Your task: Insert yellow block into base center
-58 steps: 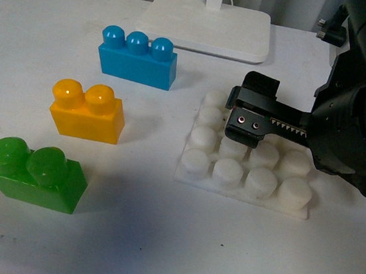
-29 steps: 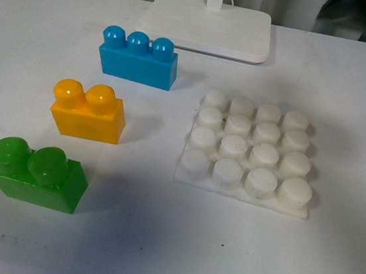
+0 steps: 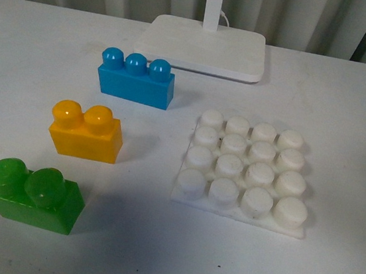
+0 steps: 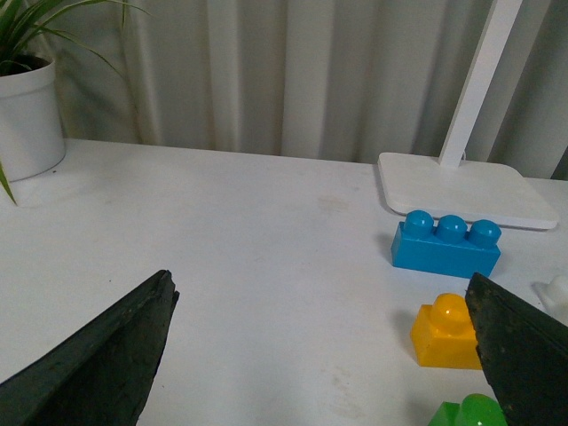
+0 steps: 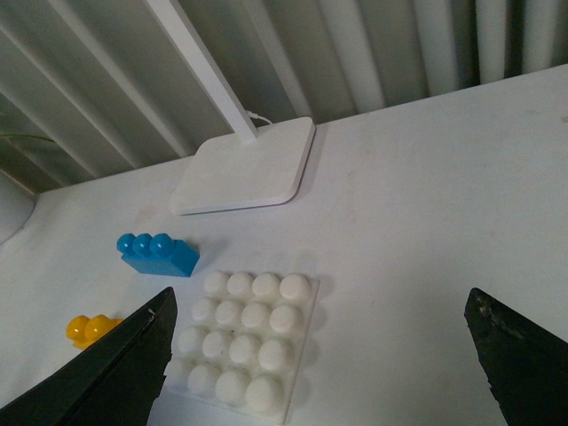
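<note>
Orange-yellow plastic with two fat studs, that's the yellow block (image 3: 84, 133), sitting left of centre in the front view. It's flat on the table (image 3: 155, 254) and well apart from the base (image 3: 244, 166), which lies right of centre with all its studs bare. So nothing's started yet as far as I can tell, and the step in hand is the pickup. My left claw (image 4: 319, 277) is spread wide and empty, same for my right claw (image 5: 319, 297), and neither shows in the front view. I'd go with the left one since the block is on its side. Drop straight down, pinch the long flat faces below the studs, and keep it level. The blue brick (image 3: 135, 78) sits above it in the frame and the green brick (image 3: 32, 193) below it, both near but not touching, so no sideways swiping. Then I'd square it over the middle four studs before pushing, since a tilted block probably just skids off. The table is plain matte white with a few faint marks. A lamp foot (image 3: 205, 38) sits at top centre, there's a pale pleated curtain (image 3: 304, 18) behind, and a white plant pot (image 4: 31, 115) shows up in the left wrist view.
</note>
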